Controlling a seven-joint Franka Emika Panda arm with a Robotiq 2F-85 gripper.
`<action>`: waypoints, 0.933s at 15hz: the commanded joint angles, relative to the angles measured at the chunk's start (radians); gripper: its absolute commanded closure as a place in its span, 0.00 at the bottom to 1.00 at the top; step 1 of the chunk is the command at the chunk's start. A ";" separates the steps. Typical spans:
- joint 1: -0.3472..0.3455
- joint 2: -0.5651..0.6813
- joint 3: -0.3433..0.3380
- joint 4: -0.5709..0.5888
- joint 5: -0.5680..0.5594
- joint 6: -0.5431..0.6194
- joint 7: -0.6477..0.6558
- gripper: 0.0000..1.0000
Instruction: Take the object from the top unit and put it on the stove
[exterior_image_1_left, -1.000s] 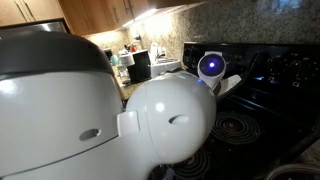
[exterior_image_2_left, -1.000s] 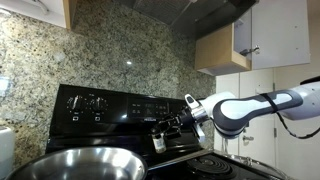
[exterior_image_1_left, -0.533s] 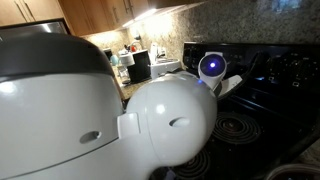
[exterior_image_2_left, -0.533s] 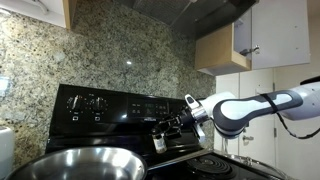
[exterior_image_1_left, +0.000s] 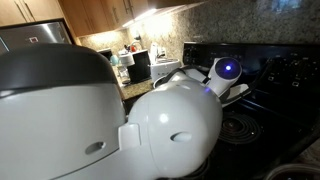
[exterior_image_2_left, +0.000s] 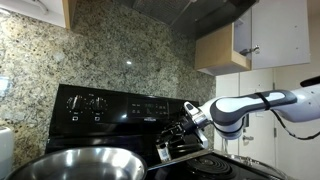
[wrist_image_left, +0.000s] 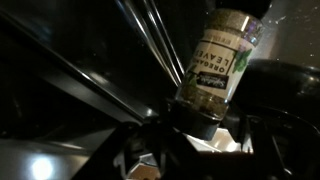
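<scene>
One small spice jar (wrist_image_left: 215, 62) is pinched in the tool (wrist_image_left: 195, 128), whose jaws are closed on the dark cap end. It looks light and stiff, but the smooth glass could slip or crack. The cap or the labelled waist seems the safest hold. Beyond it lies the stove (exterior_image_2_left: 200, 160), jar low over its right side. I cannot tell if they touch.

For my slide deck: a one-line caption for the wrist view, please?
Claw shut on the dark cap of a cream-labelled spice jar, glossy black stove behind.
</scene>
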 joint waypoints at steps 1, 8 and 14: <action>0.012 0.000 0.024 0.033 0.180 -0.055 -0.160 0.68; 0.030 0.000 0.007 0.088 0.434 -0.134 -0.429 0.68; 0.005 0.000 0.012 0.055 0.404 -0.115 -0.394 0.43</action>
